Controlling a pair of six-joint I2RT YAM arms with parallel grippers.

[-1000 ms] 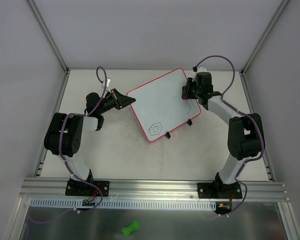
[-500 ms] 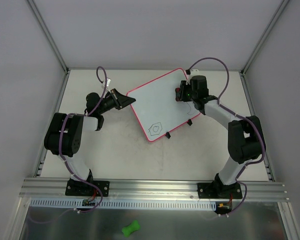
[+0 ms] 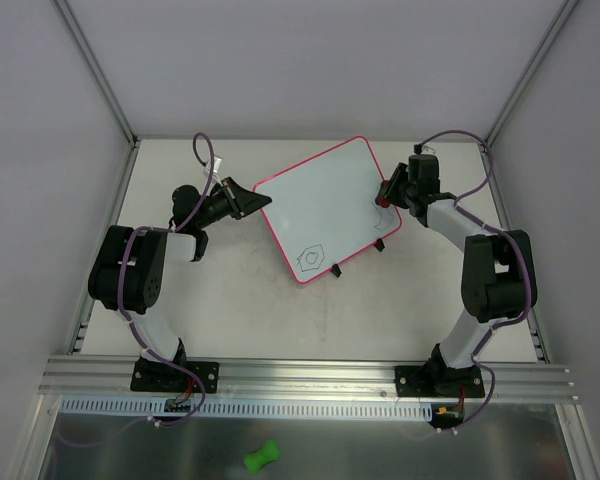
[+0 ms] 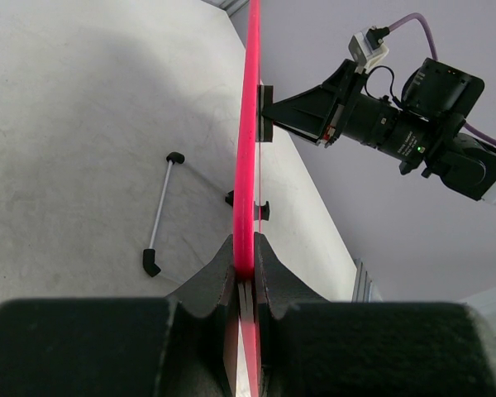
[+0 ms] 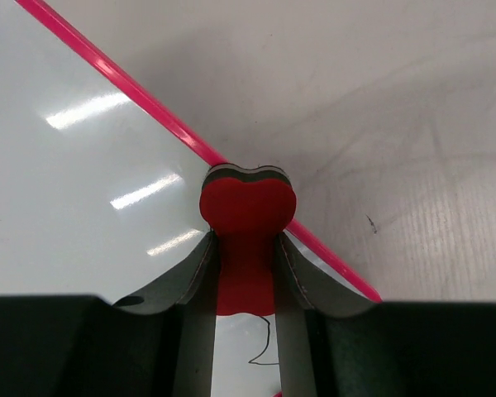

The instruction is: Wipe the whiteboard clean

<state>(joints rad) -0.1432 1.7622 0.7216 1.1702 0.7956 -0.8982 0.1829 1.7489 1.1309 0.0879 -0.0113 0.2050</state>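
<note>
The whiteboard point(image 3: 315, 200), white with a thin pink frame, lies tilted on the table. A hexagon doodle point(image 3: 310, 258) sits near its front corner. My left gripper point(image 3: 248, 200) is shut on the board's left edge; the left wrist view shows the pink frame point(image 4: 246, 165) edge-on, pinched in the left gripper point(image 4: 245, 269). My right gripper point(image 3: 385, 192) is at the board's right edge, shut on a red bone-shaped eraser point(image 5: 246, 223). The eraser's head rests over the pink frame point(image 5: 149, 107). A thin dark marker line point(image 5: 264, 347) shows just below the right gripper point(image 5: 246, 241).
A black-tipped metal rod point(image 4: 161, 211) lies on the table under the board. Black feet point(image 3: 378, 244) stick out along the board's near edge. A green bone-shaped object point(image 3: 262, 456) lies below the front rail. Grey walls close the table on three sides.
The right gripper with the eraser slid left onto the board, then back right to the board's right edge. The left gripper and the board have stayed put.
</note>
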